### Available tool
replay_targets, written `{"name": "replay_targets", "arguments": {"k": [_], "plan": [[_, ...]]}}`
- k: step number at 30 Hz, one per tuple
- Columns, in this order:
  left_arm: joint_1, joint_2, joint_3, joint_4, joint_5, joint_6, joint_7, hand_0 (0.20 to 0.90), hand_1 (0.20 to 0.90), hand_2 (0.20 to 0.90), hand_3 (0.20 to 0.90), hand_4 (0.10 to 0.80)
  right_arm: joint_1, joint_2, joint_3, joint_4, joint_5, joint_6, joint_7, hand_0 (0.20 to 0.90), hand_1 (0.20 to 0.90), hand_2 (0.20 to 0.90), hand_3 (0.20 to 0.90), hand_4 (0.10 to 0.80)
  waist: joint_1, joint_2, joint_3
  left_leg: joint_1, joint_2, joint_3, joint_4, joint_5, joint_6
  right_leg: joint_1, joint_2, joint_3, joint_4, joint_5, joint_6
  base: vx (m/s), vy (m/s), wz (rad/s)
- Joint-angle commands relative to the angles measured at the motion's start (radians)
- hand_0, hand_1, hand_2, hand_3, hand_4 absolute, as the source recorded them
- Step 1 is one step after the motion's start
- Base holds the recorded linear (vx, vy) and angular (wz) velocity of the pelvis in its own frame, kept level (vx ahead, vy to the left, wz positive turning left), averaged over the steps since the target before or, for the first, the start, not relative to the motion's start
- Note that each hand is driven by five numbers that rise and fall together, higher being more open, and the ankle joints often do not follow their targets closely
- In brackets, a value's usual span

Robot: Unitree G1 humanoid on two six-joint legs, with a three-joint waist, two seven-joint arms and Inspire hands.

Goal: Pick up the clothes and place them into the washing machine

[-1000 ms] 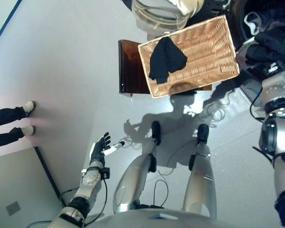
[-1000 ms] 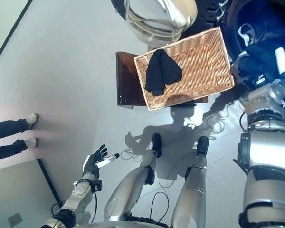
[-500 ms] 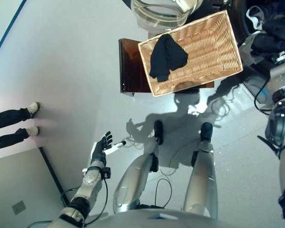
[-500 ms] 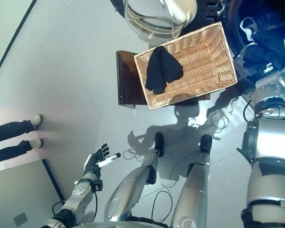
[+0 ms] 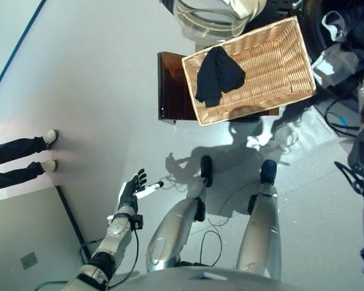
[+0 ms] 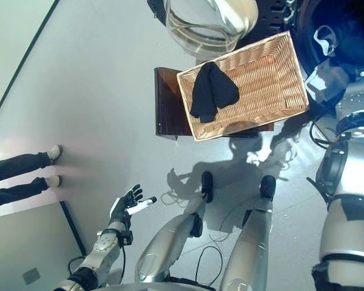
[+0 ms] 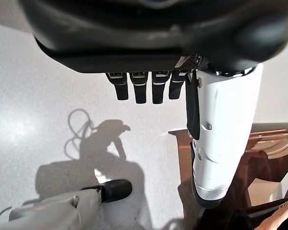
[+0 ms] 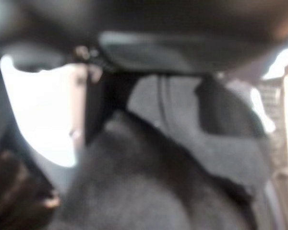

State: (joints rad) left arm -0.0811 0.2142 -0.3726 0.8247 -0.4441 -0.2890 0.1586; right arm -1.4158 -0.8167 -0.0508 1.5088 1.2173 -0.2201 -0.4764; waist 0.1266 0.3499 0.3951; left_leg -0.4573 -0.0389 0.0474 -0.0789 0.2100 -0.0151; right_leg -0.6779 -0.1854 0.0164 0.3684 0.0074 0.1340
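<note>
Figure: view from the robot's head down onto the floor, loading step under way. A wicker basket (image 5: 255, 66) rests on a dark brown stool (image 5: 173, 91); one black garment (image 5: 218, 73) lies draped over the basket's left-hand part, and the rest of the basket shows bare weave. At the upper right stands the washing machine (image 6: 346, 30), its drum opening dark, with dark cloth and a pale scrap (image 6: 323, 37) visible inside. The machine's glass door (image 6: 206, 21) is swung open above the basket. The right arm reaches up toward the drum at the picture's right edge; the right hand itself is not seen in the head views. In the right wrist view the right hand (image 8: 43, 112) shows only its white thumb cover against dark cloth, and whether the fingers are closed on cloth cannot be told. The left hand (image 5: 131, 193) hangs low on the left, well apart from the basket, fingers straight and spread, holding nothing. A person's legs (image 5: 18, 159) show at the left edge.

Judged step: delivery of a garment at the drum. The next move would call for drawing the right arm clear of the opening, then reaching to the black garment in the basket
</note>
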Motion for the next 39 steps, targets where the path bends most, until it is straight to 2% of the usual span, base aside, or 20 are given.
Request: {"name": "replay_targets", "arguments": {"k": [1,12,26,37,38,39], "plan": [[0.016,0.042,-0.024,0.013,-0.034,-0.028,0.024,0.900,0.900,0.900,0.900,0.800,-0.192,-0.263,0.226,-0.226,-0.049,-0.176,0.054,0.200,0.200,0.200,0.200,0.300,-0.027,0.077,-0.039,0.021,0.043,0.018,-0.008,-0.037,-0.114,0.061,0.089,-0.011,-0.078,-0.045,-0.054,0.011,-0.016,0.04],[0.017,0.048,-0.031,-0.030,-0.049,-0.038,0.028,0.900,0.900,0.900,0.900,0.800,-0.245,-0.262,0.247,-0.262,-0.046,-0.213,0.018,0.200,0.200,0.200,0.200,0.300,-0.019,0.090,-0.031,-0.004,0.045,0.021,-0.008,-0.032,-0.121,0.025,0.091,-0.008,-0.057,-0.050,-0.056,0.002,-0.009,0.02],[0.033,0.046,-0.022,-0.046,-0.049,-0.042,0.041,0.900,0.900,0.900,0.900,0.800,-0.230,-0.283,0.197,-0.316,-0.029,-0.277,-0.050,0.200,0.200,0.200,0.200,0.300,-0.032,0.111,-0.036,-0.007,0.044,0.023,-0.008,-0.026,-0.126,0.019,0.097,-0.006,-0.039,-0.066,-0.064,0.003,0.000,0.00],[0.035,0.046,-0.025,-0.028,-0.038,-0.036,0.045,0.900,0.900,0.900,0.900,0.800,-0.211,-0.296,0.173,-0.328,-0.028,-0.302,-0.073,0.200,0.200,0.200,0.200,0.300,-0.041,0.108,-0.052,0.013,0.040,0.018,-0.008,-0.029,-0.125,0.048,0.100,-0.015,-0.040,-0.075,-0.069,0.000,0.000,0.00],[0.034,0.047,-0.025,-0.026,-0.037,-0.035,0.046,0.900,0.900,0.900,0.900,0.800,-0.214,-0.299,0.177,-0.315,-0.032,-0.294,-0.078,0.260,0.260,0.260,0.260,0.343,-0.042,0.106,-0.054,0.015,0.041,0.019,-0.008,-0.030,-0.124,0.051,0.099,-0.016,-0.042,-0.075,-0.068,0.000,0.000,0.00],[0.034,0.047,-0.025,-0.026,-0.037,-0.035,0.046,0.900,0.900,0.900,0.900,0.800,-0.216,-0.299,0.179,-0.314,-0.031,-0.294,-0.077,0.370,0.370,0.370,0.370,0.422,-0.042,0.106,-0.054,0.015,0.041,0.019,-0.008,-0.030,-0.124,0.051,0.099,-0.016,-0.042,-0.075,-0.068,0.000,0.000,0.00]]}}
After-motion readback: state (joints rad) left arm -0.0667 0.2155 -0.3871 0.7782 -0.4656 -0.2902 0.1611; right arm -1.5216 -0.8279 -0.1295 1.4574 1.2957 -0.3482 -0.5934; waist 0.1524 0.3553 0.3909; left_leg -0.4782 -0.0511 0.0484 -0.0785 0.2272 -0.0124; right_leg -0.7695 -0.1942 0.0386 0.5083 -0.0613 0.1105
